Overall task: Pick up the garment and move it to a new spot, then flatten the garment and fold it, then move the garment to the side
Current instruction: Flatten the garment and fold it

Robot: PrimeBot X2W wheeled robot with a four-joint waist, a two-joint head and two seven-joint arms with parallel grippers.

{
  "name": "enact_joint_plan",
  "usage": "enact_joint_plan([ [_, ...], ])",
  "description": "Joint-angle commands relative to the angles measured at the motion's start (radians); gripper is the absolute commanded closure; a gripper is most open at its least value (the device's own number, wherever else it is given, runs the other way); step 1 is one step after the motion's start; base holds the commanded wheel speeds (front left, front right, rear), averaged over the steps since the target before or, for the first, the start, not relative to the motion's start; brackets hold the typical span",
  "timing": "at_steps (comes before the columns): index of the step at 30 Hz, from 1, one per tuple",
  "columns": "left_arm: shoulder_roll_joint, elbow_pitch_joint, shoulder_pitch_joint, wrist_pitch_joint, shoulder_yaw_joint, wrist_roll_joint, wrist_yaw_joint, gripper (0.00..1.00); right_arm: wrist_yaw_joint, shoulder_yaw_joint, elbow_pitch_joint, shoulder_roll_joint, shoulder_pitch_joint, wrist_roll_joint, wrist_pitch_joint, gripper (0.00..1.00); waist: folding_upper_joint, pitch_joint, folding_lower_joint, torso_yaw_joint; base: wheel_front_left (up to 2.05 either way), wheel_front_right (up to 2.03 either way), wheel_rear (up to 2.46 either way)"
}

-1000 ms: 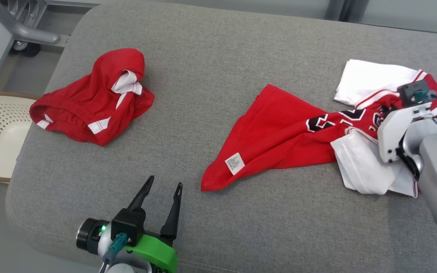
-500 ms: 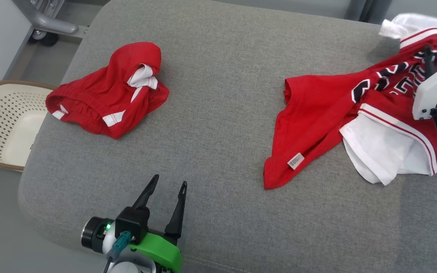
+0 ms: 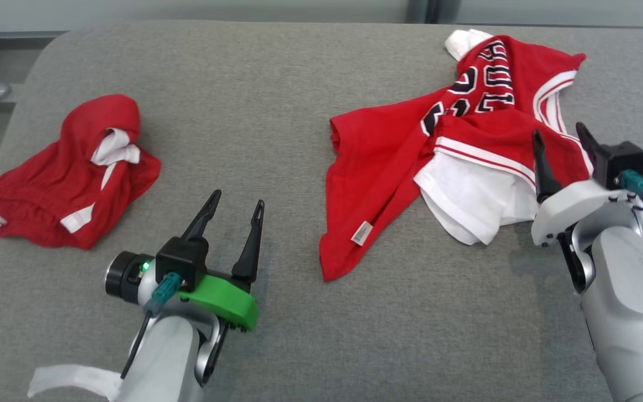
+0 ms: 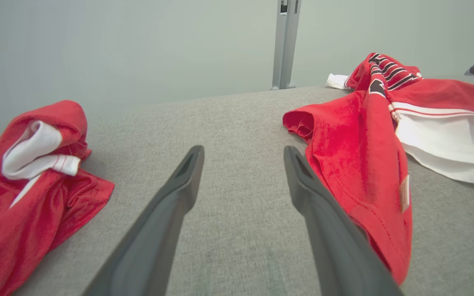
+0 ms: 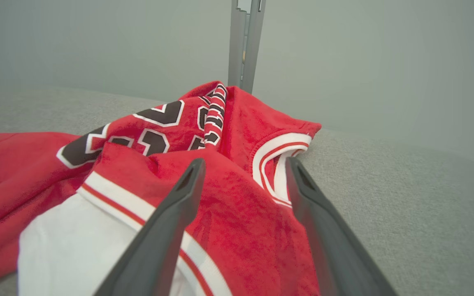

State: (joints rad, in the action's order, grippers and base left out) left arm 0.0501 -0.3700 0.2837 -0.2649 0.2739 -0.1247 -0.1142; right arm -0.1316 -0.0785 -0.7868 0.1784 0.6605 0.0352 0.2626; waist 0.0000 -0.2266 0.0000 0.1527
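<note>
Nearest on the left, the left gripper (image 3: 239, 198) hangs over bare grey cushion (image 3: 277, 111), its two dark fingers spread apart with nothing between them. A loose white strip (image 3: 67, 378) lies beside that arm at the near left edge. On the near right, the right gripper (image 3: 557, 129) also has its fingers spread wide and holds nothing. They point away from the robot over the near right edge of the jersey (image 3: 388, 156). In the right wrist view red cloth and a white-and-red trim band lie under and between the two fingers, but whether the tips touch the cloth I cannot tell.

The jersey lies crumpled on the right half of the cushion, well apart from the left gripper. A red corner reaches nearest the robot, with a small white label (image 3: 361, 233) just above it. A white panel pokes out on the near right, and black-and-white lettering runs over the raised folds at the far end.

On the left side of the cushion, well apart from the jersey, sits a bunched pair of red shorts (image 3: 48, 195) with white trim. Beyond the far edge of the cushion stands a grey metal post (image 3: 422, 10) against a pale wall.
</note>
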Motion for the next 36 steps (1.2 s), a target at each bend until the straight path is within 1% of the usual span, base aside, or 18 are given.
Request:
enact_joint_plan([
  [1,0.002,-0.040,0.070,0.001,-0.001,0.000,-0.007,0.00,0.002,0.017,0.065,-0.007,-0.068,-0.032,0.002,0.00,0.0000,-0.025,0.0000,-0.143,0.00,0.00,0.00],
  [2,0.004,-0.059,0.097,0.001,-0.001,0.001,-0.008,0.00,0.002,0.023,0.094,-0.012,-0.091,-0.045,0.002,0.00,0.0000,-0.033,0.0000,-0.166,0.00,0.00,0.00],
  [3,0.004,-0.059,0.097,0.001,-0.001,0.001,-0.008,0.00,0.002,0.023,0.094,-0.012,-0.091,-0.045,0.002,0.00,0.0000,-0.033,0.0000,-0.166,0.00,0.00,0.00],
  [4,0.009,-0.101,0.145,0.001,0.000,-0.003,-0.012,0.00,0.002,0.042,0.134,-0.022,-0.134,-0.066,0.002,0.00,0.0000,-0.048,0.0000,-0.211,0.00,0.00,0.00],
  [7,0.009,-0.169,0.214,0.001,-0.010,-0.046,-0.016,0.00,0.002,0.057,0.187,-0.027,-0.178,-0.086,0.003,0.00,0.0000,-0.065,0.0000,-0.268,0.00,0.00,0.00],
  [9,0.014,-0.216,0.251,0.001,0.005,-0.064,-0.017,0.00,0.002,0.065,0.229,-0.037,-0.198,-0.103,0.003,0.00,0.0000,-0.075,0.0000,-0.304,0.00,0.00,0.00],
  [13,0.043,-0.305,0.313,0.001,0.037,-0.102,-0.016,0.00,0.002,0.079,0.301,-0.047,-0.235,-0.115,0.003,0.00,0.0000,-0.095,0.0000,-0.359,0.00,0.00,0.00],
  [18,0.072,-0.394,0.373,0.001,0.036,-0.142,-0.016,0.00,0.002,0.082,0.352,-0.065,-0.260,-0.125,0.003,0.00,0.0000,-0.117,0.0000,-0.412,0.00,0.00,0.00],
  [19,0.078,-0.422,0.384,0.001,0.023,-0.173,-0.016,0.00,0.002,0.085,0.361,-0.073,-0.268,-0.124,0.003,0.00,0.0000,-0.123,0.0000,-0.429,0.00,0.00,0.00],
  [20,0.087,-0.438,0.391,0.001,0.032,-0.170,-0.016,0.00,0.002,0.086,0.364,-0.077,-0.271,-0.124,0.003,0.00,0.0000,-0.126,0.0000,-0.437,0.00,0.00,0.00],
  [24,0.099,-0.510,0.419,0.001,0.029,-0.224,-0.017,0.00,0.002,0.090,0.375,-0.082,-0.275,-0.107,0.003,0.00,0.0000,-0.134,0.0000,-0.459,0.00,0.00,0.00],
  [27,0.105,-0.538,0.442,0.001,0.021,-0.239,-0.016,0.00,0.002,0.083,0.382,-0.085,-0.287,-0.101,0.003,0.00,0.0000,-0.138,0.0000,-0.467,0.00,0.00,0.00],
  [28,0.106,-0.544,0.445,0.001,0.029,-0.238,-0.016,0.18,0.002,0.080,0.383,-0.086,-0.287,-0.100,0.003,0.00,0.0000,-0.139,0.0000,-0.469,0.00,0.00,0.00],
  [29,0.109,-0.530,0.456,0.001,0.037,-0.249,-0.016,1.00,0.002,0.078,0.385,-0.086,-0.286,-0.100,0.003,0.00,0.0000,-0.141,0.0000,-0.471,0.00,0.00,0.00],
  [31,0.117,-0.524,0.463,0.001,0.046,-0.258,-0.016,1.00,0.002,0.087,0.387,-0.079,-0.286,-0.092,0.003,0.00,0.0000,-0.143,0.0000,-0.471,0.00,0.00,0.00],
  [33,0.138,-0.491,0.481,0.000,0.020,-0.255,-0.015,1.00,0.002,0.090,0.387,-0.081,-0.286,-0.093,0.003,0.00,0.0000,-0.147,0.0000,-0.469,0.00,0.00,0.00],
  [34,0.145,-0.469,0.484,0.000,0.013,-0.238,-0.010,1.00,0.002,0.089,0.388,-0.082,-0.285,-0.092,0.003,0.00,0.0000,-0.149,0.0000,-0.468,0.00,0.00,0.00],
  [36,0.157,-0.418,0.485,0.000,-0.021,-0.215,0.013,1.00,0.002,0.089,0.384,-0.083,-0.282,-0.094,0.003,0.00,0.0000,-0.154,0.0000,-0.466,0.00,0.00,0.00],
])
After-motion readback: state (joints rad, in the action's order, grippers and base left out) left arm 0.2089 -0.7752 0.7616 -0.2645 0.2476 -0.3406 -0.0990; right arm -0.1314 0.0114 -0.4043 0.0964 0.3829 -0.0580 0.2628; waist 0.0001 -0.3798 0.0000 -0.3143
